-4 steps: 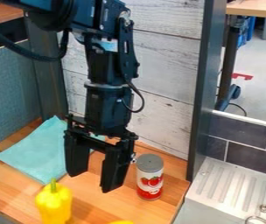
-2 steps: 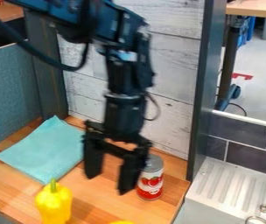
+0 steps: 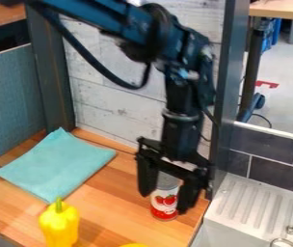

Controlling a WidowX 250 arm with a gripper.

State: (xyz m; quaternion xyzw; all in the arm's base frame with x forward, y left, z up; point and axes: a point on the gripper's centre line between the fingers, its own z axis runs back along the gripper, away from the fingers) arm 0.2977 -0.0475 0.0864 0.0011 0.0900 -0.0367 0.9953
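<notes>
The black gripper [image 3: 167, 202] hangs straight down at the right end of the wooden counter, its two fingers apart. Behind and between them stands an upright can [image 3: 165, 201] with a grey top and a red and white label; the fingers overlap the can's sides in this view, and whether they touch it I cannot tell. To the left, a turquoise cloth [image 3: 56, 165] lies flat. A yellow bell pepper [image 3: 59, 225] with a green stem stands near the counter's front left.
Part of another yellow object [image 3: 134, 245] shows at the bottom edge. A white panelled wall [image 3: 113, 108] rises behind the counter [image 3: 113, 205]. On the right are a dark post [image 3: 225, 96] and a ridged metal sink unit [image 3: 252, 205].
The arm and gripper have moved right, from beside the cloth to the can, with the fingers still apart. More of the cloth is uncovered. The can and pepper have not moved.
</notes>
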